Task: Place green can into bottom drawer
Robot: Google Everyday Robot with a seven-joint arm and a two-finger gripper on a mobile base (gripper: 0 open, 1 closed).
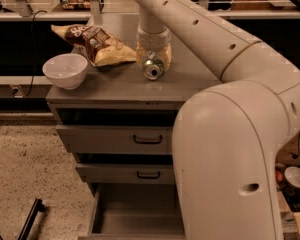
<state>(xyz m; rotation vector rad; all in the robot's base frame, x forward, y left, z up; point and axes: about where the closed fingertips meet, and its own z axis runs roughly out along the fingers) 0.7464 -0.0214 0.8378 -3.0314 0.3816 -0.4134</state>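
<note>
Where the white bowl (65,70) and a chip bag (97,45) sit at the left of the grey counter (115,86), my pincer (153,56) is down over the green can (153,70) lying on its side beside them; whether it pinches the can I cannot tell. Below, the bottom drawer (135,211) stands open beside speckled floor (20,164).

Tan gripper (153,61) over the silver-topped green can (152,71), white bowl (65,70) and brown-yellow chip bag (96,44) left of it, grey bottom drawer (135,209) below.
</note>
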